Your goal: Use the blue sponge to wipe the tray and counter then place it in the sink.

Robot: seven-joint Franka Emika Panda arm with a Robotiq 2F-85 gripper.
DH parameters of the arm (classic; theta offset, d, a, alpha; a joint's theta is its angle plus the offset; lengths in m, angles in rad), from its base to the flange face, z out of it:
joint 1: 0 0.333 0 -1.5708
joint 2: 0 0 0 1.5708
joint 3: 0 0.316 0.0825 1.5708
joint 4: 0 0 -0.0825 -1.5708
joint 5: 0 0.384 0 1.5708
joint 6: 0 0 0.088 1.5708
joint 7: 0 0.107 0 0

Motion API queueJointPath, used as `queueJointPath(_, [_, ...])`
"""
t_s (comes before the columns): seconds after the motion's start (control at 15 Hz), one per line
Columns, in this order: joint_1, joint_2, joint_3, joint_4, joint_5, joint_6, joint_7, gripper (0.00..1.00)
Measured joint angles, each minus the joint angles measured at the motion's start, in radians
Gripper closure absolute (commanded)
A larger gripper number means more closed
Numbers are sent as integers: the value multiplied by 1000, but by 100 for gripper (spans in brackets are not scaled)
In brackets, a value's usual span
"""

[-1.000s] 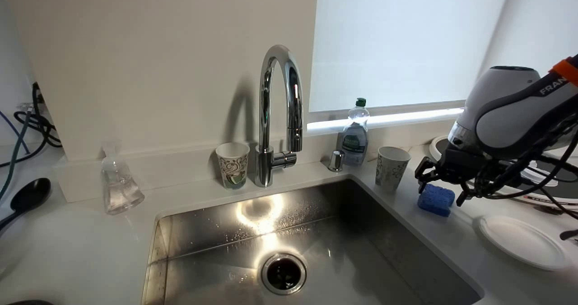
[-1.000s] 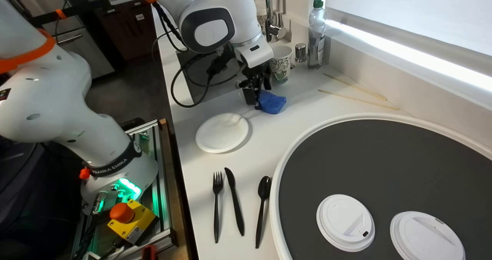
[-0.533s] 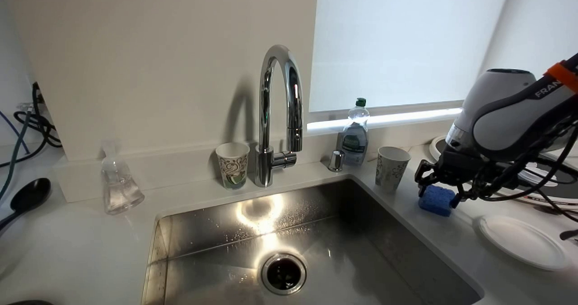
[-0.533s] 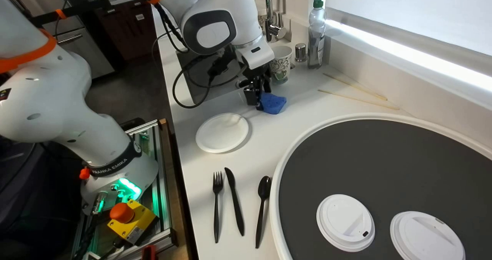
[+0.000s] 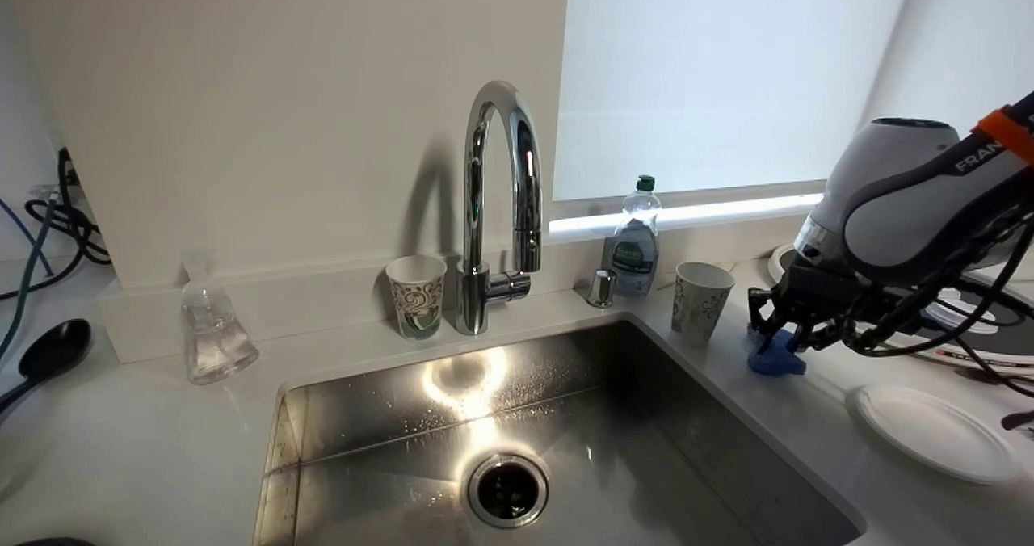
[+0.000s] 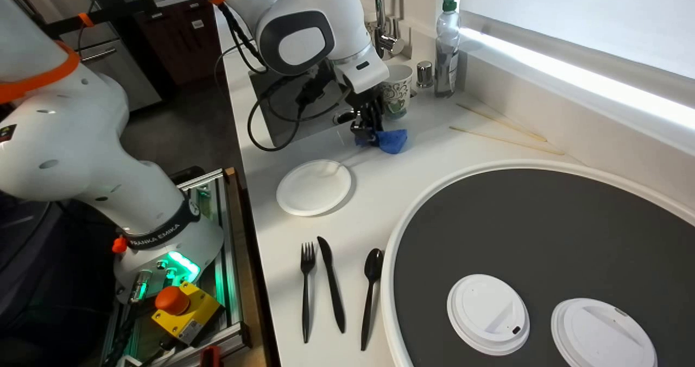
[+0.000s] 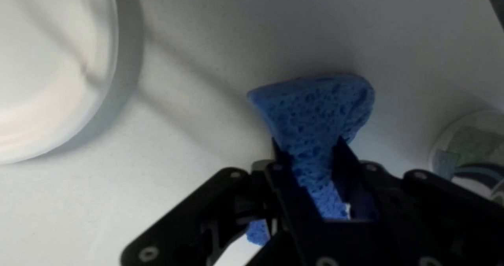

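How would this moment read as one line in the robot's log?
gripper: shut on blue sponge | place: by sink, between paper cup and white plate | touching counter: cannot tell | in sink: not yet

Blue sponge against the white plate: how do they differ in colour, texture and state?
The sponge is blue with visible pores; the plate is white and smooth. The sponge is pinched narrow in the pincer; the plate is round and ungripped. Both are beside the sink in an exterior view.
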Motion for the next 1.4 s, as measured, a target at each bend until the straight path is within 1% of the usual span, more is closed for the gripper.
queueJointPath(0.07, [3,0,0,0,0,4,0,98])
queueJointPath(0.13, [6,0,0,1,0,6,0,95])
queueJointPath(0.27, [6,0,0,1,5,6,-1,97])
queueJointPath(0.33, [6,0,-1,1,5,6,-1,96])
queueJointPath(0.53, [0,-3,-17,6,3,6,-1,96])
queueJointPath(1.13, [-104,-30,-125,60,-5,6,-35,96])
queueJointPath(1.4, [-134,-29,-162,91,11,1,-62,96])
